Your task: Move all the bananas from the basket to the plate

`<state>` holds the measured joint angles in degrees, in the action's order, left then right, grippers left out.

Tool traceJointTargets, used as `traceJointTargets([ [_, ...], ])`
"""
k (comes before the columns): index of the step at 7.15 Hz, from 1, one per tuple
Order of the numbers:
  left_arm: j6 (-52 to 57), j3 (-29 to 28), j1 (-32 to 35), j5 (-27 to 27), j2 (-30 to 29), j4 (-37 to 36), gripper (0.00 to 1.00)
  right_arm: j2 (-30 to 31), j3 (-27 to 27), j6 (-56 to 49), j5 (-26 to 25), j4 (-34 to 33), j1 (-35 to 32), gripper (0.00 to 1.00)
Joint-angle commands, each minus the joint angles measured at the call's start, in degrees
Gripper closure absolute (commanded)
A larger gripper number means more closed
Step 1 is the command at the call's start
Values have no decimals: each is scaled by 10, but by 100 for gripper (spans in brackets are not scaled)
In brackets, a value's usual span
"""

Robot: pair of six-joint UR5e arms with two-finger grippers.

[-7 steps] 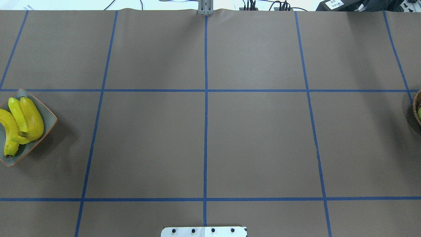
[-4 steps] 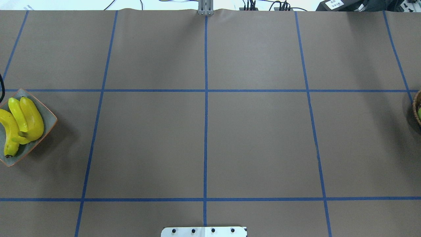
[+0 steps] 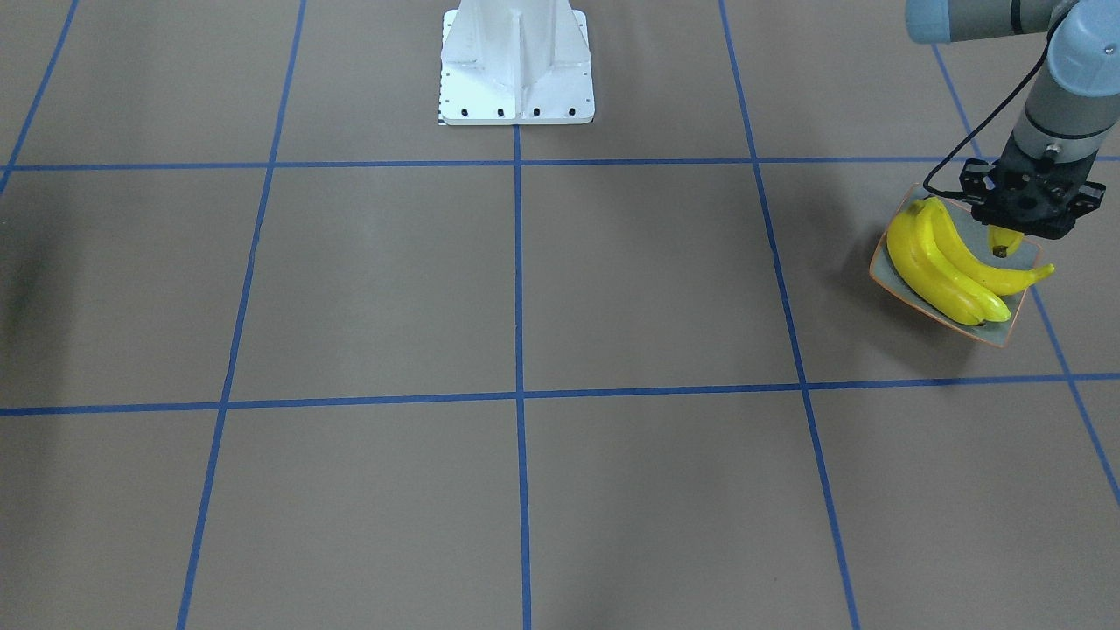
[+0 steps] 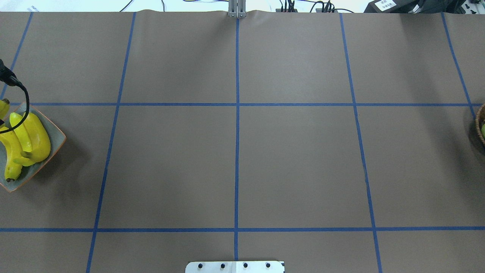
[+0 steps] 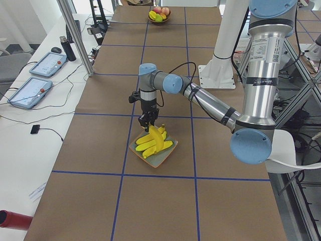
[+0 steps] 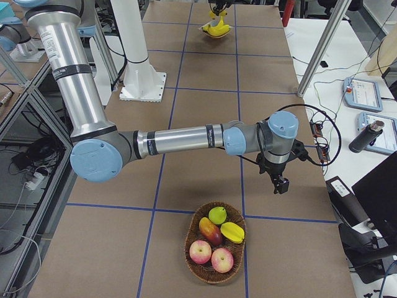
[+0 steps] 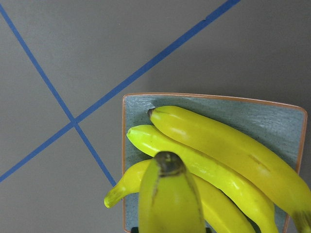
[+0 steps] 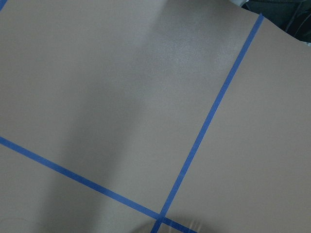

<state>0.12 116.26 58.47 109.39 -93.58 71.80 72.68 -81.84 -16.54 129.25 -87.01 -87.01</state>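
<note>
1. Bananas (image 3: 949,271) — three of them — lie crowded on the plate (image 3: 1018,317), leaving little bare dish.
2. Left gripper (image 3: 1006,234) hangs over them, clamped on a fourth banana (image 7: 170,204) that dangles end down. Let go from there, it may strike the pile and roll over the low rim.
3. Right gripper (image 6: 280,185) hovers near the basket (image 6: 193,261) — whether it is open I cannot tell.

Silver tubular arms (image 6: 180,138), pale blue joint caps (image 5: 251,145), black wrist cable (image 4: 28,102), white bolted pedestal (image 3: 516,61), seemingly a printed label (image 5: 262,50).
</note>
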Motion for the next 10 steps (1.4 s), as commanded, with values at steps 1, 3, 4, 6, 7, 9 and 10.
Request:
traceJointTargets([
  [1, -25, -22, -27, -1, -12, -1, 100, 0, -2, 0, -4, 0, 0, 1],
  [3, -40, -33, -37, -1, -18, -1, 100, 5, 0, 2, -7, 19, 0, 1],
  [4, -41, -42, -38, -1, -22, -1, 100, 8, 0, 3, -8, 25, 0, 1],
  [6, -40, -66, -39, -4, -43, -1, 100, 10, -2, 3, -8, 25, 0, 1],
  [7, -40, -82, -39, -23, -54, -1, 100, 9, -2, 4, -8, 25, 0, 1],
  [9, -40, -88, -39, -26, -55, 0, 98, 9, -2, 5, -8, 25, 0, 1],
  [10, -40, -90, -40, -27, -55, 0, 77, 9, -2, 5, -8, 25, 0, 1],
])
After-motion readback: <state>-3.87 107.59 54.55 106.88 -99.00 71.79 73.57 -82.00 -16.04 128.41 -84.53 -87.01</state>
